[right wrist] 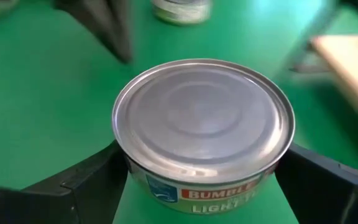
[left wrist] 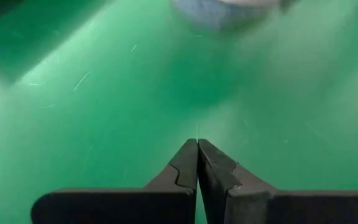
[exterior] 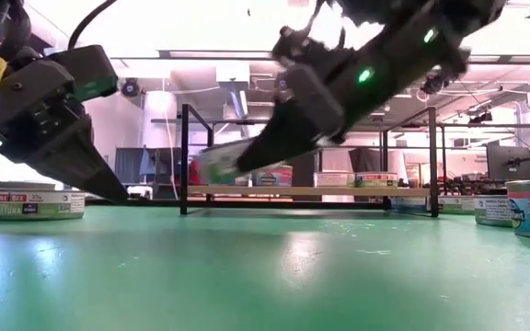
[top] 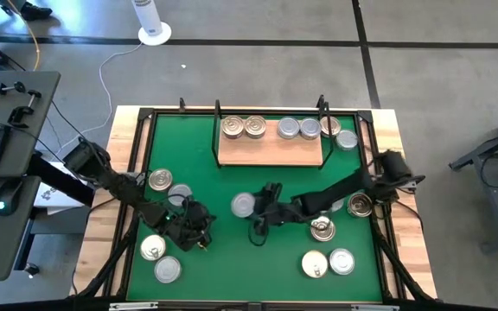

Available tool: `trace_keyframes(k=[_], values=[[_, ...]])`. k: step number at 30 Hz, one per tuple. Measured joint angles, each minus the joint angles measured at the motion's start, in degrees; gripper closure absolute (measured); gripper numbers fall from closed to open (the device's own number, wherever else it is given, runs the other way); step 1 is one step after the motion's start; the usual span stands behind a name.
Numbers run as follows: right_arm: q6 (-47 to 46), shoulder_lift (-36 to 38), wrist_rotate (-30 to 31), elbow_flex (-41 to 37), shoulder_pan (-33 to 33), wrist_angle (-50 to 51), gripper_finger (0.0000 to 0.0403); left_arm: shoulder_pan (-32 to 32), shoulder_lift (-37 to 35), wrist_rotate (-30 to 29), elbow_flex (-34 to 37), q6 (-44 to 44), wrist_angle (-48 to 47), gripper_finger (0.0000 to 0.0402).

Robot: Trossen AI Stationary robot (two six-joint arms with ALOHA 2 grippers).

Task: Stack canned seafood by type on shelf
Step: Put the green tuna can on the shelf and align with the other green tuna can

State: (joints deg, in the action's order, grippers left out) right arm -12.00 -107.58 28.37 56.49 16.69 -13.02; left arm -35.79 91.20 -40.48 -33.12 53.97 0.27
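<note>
While your right gripper (right wrist: 201, 171) clamps the silver tin (right wrist: 202, 130), your left gripper (left wrist: 197, 163) rests closed and empty
Rigid, slick metal: you grip its side wall, level

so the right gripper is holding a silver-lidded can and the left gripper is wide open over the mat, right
Not quite. The left gripper is shut, its fingers pressed together over the green mat, as the left wrist view shows. The right gripper does hold a silver-lidded can.
</note>
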Motion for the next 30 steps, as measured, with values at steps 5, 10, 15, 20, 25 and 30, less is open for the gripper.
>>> trace_keyframes(k=[5,10,15,20,25,30], values=[[-8.6,9.1,9.4,0.0,0.1,22.9,0.0044,-1.0,0.0,-2.6,0.1,0.0,1.7,0.0401],[-16.3,15.8,12.6,-0.2,-4.1,39.3,0.0044,0.5,0.5,-2.7,0.1,-6.1,13.4,0.0401],[-16.0,16.5,11.7,-2.0,-11.6,37.1,0.0044,5.5,3.9,-0.2,0.1,-20.0,35.3,0.0401],[-15.0,16.5,9.2,-3.8,-17.7,34.8,0.0043,12.4,4.9,3.9,-3.1,-30.7,41.6,0.0401],[-15.2,16.5,2.0,-4.7,-22.7,34.2,0.0037,18.0,4.9,10.7,-7.4,-36.7,39.6,0.0401],[-13.7,16.5,-7.7,-4.8,-26.8,34.1,0.0024,19.1,4.9,13.3,-9.0,-38.1,37.0,0.0401]])
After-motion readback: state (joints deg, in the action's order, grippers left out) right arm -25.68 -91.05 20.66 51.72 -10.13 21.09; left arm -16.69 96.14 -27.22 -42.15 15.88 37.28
